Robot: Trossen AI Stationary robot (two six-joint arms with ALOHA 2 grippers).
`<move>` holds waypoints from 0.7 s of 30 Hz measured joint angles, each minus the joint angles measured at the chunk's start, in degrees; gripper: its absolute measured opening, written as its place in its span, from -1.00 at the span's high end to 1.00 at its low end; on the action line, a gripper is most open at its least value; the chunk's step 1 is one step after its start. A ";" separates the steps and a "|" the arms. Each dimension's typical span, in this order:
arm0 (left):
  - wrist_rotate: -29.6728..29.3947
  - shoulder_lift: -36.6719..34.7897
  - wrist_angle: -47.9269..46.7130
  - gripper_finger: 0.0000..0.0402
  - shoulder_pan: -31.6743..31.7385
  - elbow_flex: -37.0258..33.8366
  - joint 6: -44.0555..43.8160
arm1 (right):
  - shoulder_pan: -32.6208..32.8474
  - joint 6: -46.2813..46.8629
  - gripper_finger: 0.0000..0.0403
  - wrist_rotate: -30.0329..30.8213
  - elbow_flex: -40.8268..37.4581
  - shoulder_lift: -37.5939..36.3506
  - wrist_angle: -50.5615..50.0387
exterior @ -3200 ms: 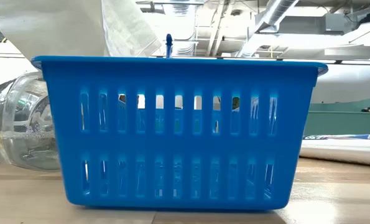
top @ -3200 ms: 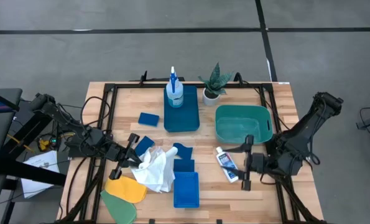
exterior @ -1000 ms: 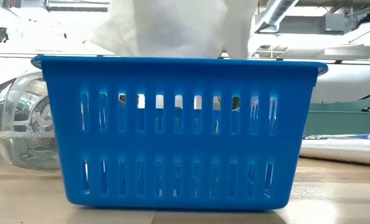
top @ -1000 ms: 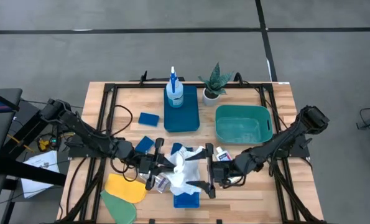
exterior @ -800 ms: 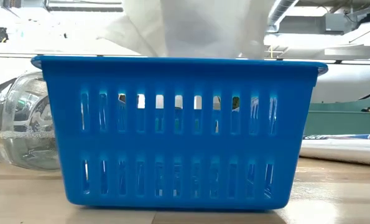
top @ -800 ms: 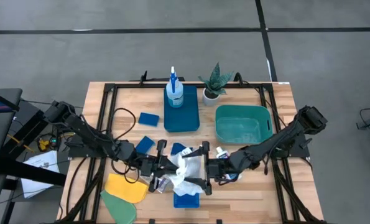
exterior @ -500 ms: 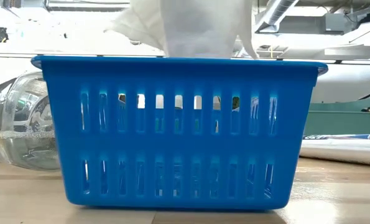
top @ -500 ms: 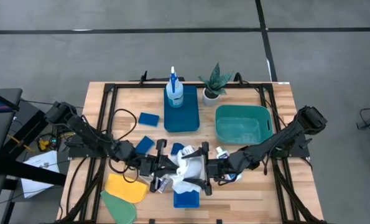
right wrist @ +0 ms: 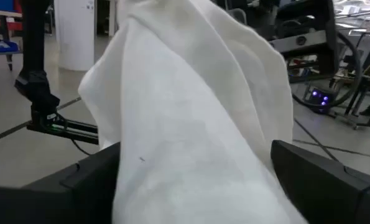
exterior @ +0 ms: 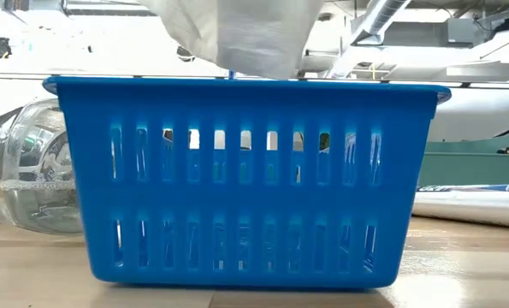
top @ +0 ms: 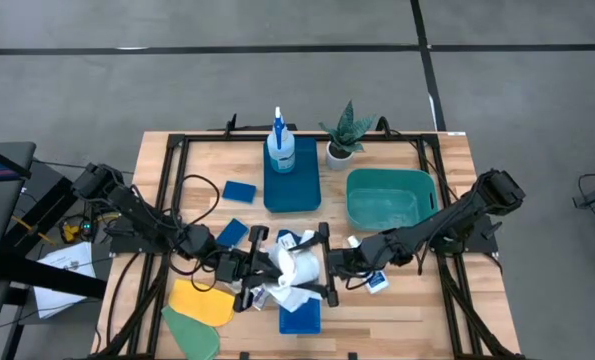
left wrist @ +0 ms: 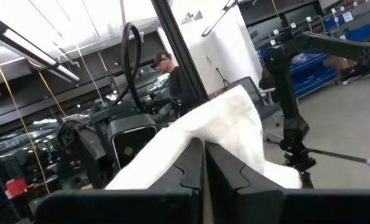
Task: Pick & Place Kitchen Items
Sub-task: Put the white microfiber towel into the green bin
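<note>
A white cloth (top: 299, 265) hangs in the air over the table's near middle, just behind the blue basket (top: 299, 318). My left gripper (top: 269, 266) is shut on it from the table's left. My right gripper (top: 324, 263) comes level from the right and is open, one finger on each side of the cloth (right wrist: 191, 124). Whether those fingers touch the cloth cannot be told. In the low view the cloth (exterior: 245, 34) hangs above the basket's rim (exterior: 245, 85). A clear bottle (exterior: 32, 171) lies beside the basket. My left gripper pinches a fold of the white cloth (left wrist: 204, 135) between its two shut fingers (left wrist: 188, 165). The fingers come from the table's left and slant a little upward. The cloth drapes over and past them, slack, and is lifted off the table.
Yellow cloth (top: 202, 302) and green cloth (top: 192, 335) lie at the near left. Two blue sponges (top: 239, 190) (top: 232, 233) lie left of the blue tray (top: 292, 185) holding the spray bottle (top: 279, 145). A plant (top: 342, 135), teal tub (top: 390, 197) and white bottle (top: 372, 278) are on the right.
My right gripper has moved toward the table's left, up to the cloth, and has rolled, staying open. My left gripper has tipped upward, risen and moved toward the table's middle. The cloth's hanging end has moved from above the left of the basket's rim toward its middle.
</note>
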 joint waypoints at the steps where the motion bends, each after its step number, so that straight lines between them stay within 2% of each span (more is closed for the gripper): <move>1: 0.00 0.00 0.15 1.00 0.02 -0.08 0.00 | 0.00 0.06 -0.82 0.00 0.00 0.00 0.02; 5: 0.01 0.00 0.47 1.00 0.15 -0.44 -0.02 | 0.15 0.22 -0.70 0.00 0.00 0.00 0.01; 11: 0.00 0.00 0.42 1.00 0.20 -0.44 -0.04 | 0.15 0.22 -0.33 -0.02 0.00 0.00 0.09; 15: 0.02 0.00 0.39 1.00 0.20 -0.44 -0.07 | 0.13 0.17 0.00 -2.13 0.00 0.00 0.13; 21: 0.02 0.00 -0.07 1.00 0.20 -0.44 -0.07 | 0.15 -0.39 0.63 -4.82 0.00 0.00 0.13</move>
